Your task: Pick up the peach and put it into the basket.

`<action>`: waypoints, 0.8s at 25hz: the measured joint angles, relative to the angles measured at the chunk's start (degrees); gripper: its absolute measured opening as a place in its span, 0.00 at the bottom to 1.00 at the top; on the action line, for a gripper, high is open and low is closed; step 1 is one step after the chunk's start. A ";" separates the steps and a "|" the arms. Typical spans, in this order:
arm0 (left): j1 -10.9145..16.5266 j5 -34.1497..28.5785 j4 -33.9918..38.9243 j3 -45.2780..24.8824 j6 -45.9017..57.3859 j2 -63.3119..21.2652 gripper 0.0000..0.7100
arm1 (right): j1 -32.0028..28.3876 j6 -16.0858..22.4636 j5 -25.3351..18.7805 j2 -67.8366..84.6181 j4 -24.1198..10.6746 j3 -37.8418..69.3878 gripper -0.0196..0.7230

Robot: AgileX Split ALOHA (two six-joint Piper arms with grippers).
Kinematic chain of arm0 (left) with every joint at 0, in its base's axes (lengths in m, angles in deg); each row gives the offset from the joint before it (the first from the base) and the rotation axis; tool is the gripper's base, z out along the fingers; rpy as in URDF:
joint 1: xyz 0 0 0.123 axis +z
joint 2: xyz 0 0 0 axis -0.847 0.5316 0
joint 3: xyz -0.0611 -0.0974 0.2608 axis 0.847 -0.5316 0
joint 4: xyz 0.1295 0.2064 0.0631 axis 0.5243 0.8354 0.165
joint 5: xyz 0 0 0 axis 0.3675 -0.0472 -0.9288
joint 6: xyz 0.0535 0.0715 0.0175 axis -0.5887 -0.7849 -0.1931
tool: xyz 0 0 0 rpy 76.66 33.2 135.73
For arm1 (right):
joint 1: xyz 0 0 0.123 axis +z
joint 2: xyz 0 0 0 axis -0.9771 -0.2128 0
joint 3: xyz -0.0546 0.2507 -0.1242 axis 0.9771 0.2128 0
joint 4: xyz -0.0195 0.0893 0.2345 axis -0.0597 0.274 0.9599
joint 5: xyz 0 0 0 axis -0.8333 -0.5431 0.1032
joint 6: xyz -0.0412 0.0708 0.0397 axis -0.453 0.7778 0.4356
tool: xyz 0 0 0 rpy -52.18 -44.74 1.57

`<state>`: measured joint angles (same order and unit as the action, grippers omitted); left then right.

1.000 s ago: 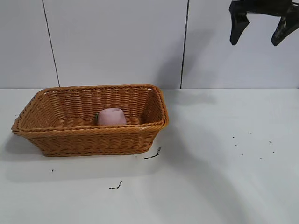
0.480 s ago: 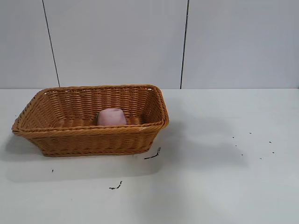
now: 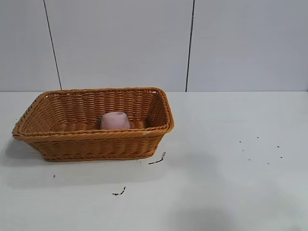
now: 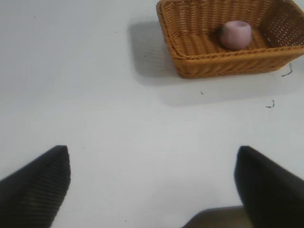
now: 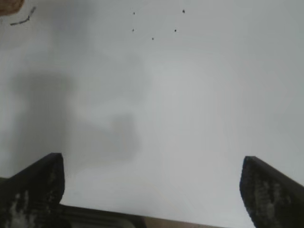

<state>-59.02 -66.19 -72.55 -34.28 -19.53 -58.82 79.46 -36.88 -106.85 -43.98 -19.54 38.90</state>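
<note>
The pale pink peach lies inside the orange-brown wicker basket at the table's left. Both also show in the left wrist view, the peach on the floor of the basket. Neither gripper shows in the exterior view. My left gripper is open and empty, high over bare table well away from the basket. My right gripper is open and empty over the bare right part of the table, with only a corner of the basket at the edge of its view.
Small black scraps lie on the white table in front of the basket and nearer the front edge. Tiny dark specks are scattered at the right. A grey panelled wall stands behind.
A second ago the right gripper hung at the top right of the exterior view. It has risen out of view, and its shadow on the table has faded. The peach and basket have not moved.
</note>
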 joint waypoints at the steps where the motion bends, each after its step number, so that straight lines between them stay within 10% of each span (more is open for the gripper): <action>1: 0.00 0.00 0.00 0.00 0.00 0.00 0.97 | 0.00 0.00 0.00 1.89 0.00 0.00 0.95; 20: 0.00 0.00 0.00 0.00 0.00 0.00 0.97 | 0.00 0.00 0.00 10.63 -0.07 0.07 0.95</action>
